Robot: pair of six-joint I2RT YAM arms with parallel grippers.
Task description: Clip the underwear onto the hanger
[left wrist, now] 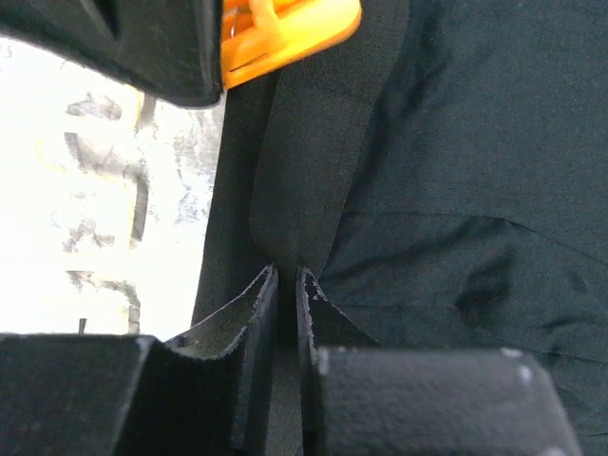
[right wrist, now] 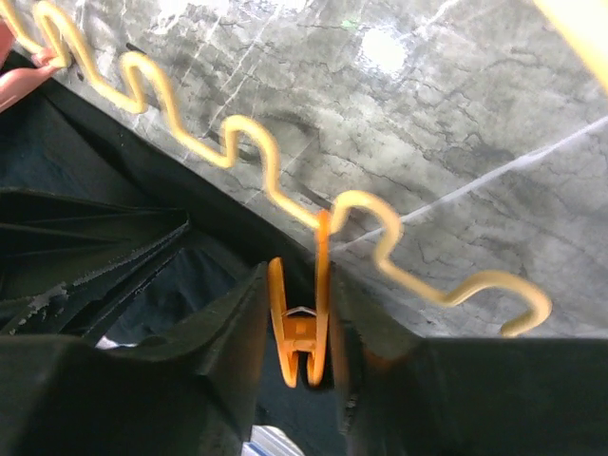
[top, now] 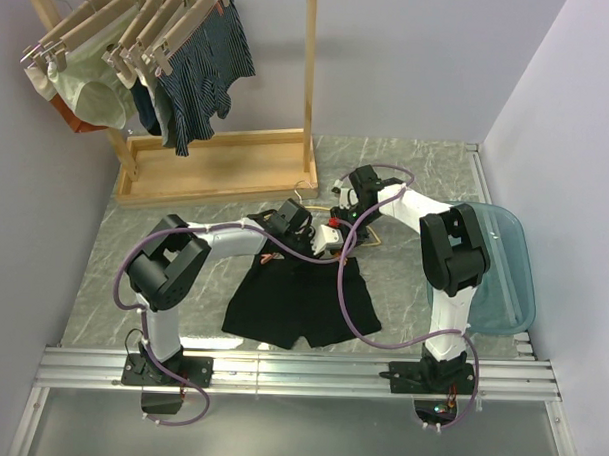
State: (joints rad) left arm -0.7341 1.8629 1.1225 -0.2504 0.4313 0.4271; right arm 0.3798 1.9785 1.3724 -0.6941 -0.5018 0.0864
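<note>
Far to the left of both pincers and behind them, a wooden rack (top: pixel 310 58) holds striped shorts (top: pixel 205 64) and pale green underwear (top: pixel 89 95), too small to read further.

The left pincer (left wrist: pixel 285 285) is pressed together on a raised fold of the black waistband of the underwear (top: pixel 302 303). The rest of the garment spreads away to this pincer's right. Just beyond its tips sits an orange clip (left wrist: pixel 285 33), cut off by the frame's top edge and partly covered by a dark blurred shape. Only the wrist view shows this pinch; from above, the arm's own body hides the fingertips.

The right pincer (right wrist: pixel 300 285) has its fingers (right wrist: pixel 228 332) close against either side of the same orange clip (right wrist: pixel 302 337) on the wavy yellow bar of the hanger (right wrist: pixel 252 142). Whether they squeeze it or merely flank it cannot be told. The bar runs off to this pincer's left toward a pinkish clip (right wrist: pixel 14 76), cut by the edge. Black fabric lies below and left of the fingers, with grey marbled table (right wrist: pixel 427 114) beyond them. From above, the wrists hide part of the hanger.

Right of the right arm stands a clear bluish tub (top: pixel 508 265).
</note>
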